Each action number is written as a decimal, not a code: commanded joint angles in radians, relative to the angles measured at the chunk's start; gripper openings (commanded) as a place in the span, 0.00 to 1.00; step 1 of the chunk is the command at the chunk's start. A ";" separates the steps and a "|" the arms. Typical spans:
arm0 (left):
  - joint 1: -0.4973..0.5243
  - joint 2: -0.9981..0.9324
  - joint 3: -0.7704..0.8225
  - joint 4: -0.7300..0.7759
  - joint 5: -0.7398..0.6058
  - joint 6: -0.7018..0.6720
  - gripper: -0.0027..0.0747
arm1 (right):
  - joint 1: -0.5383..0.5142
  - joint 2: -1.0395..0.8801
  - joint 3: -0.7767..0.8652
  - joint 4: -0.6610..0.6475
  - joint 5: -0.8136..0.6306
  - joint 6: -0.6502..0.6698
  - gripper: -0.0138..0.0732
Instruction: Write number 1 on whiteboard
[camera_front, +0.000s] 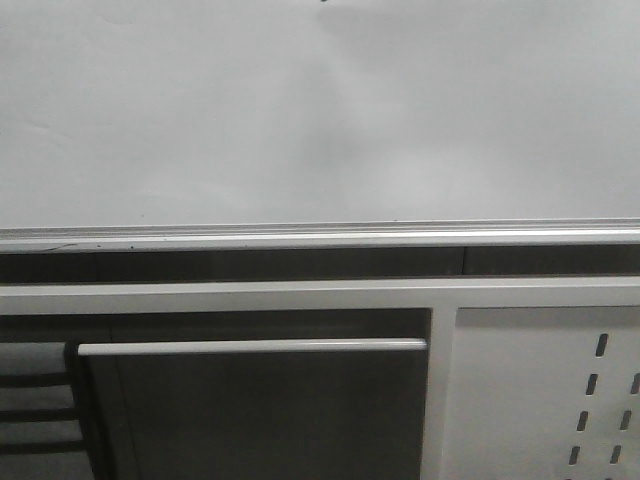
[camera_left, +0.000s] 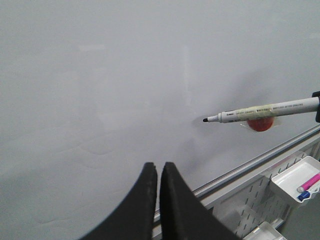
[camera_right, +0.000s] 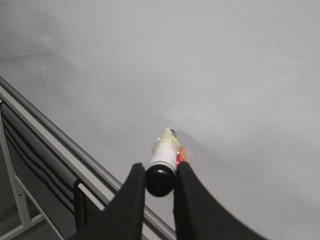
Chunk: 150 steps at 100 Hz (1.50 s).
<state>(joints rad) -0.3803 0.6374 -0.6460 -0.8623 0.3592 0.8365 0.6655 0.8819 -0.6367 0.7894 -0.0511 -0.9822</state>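
Observation:
The whiteboard fills the top of the front view as a pale glossy surface with a silver rail below it. Neither gripper shows in that view. My right gripper is shut on the black back end of a white marker that points at the board. In the left wrist view the marker lies level, with yellowish tape and a red blob on its barrel. Its black tip is at or just off the board; I cannot tell which. My left gripper is shut on nothing. No number 1 is in view.
Below the rail, a light grey panel with slot holes stands at the right and a dark framed opening with a white bar at the left. A white tray hooked on the panel holds pink and blue pens.

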 joint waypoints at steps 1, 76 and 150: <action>0.001 -0.001 -0.028 -0.029 -0.045 -0.007 0.01 | 0.000 0.021 -0.038 -0.014 -0.076 -0.010 0.11; 0.001 0.008 -0.028 -0.038 0.028 -0.007 0.01 | 0.012 0.022 -0.038 0.000 0.190 -0.010 0.11; 0.001 0.338 -0.111 -0.441 0.568 0.574 0.43 | 0.010 0.025 -0.206 0.045 0.554 0.033 0.11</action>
<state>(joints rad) -0.3803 0.9703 -0.7008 -1.2454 0.8919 1.3904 0.6765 0.8788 -0.7811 0.8101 0.5000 -0.9576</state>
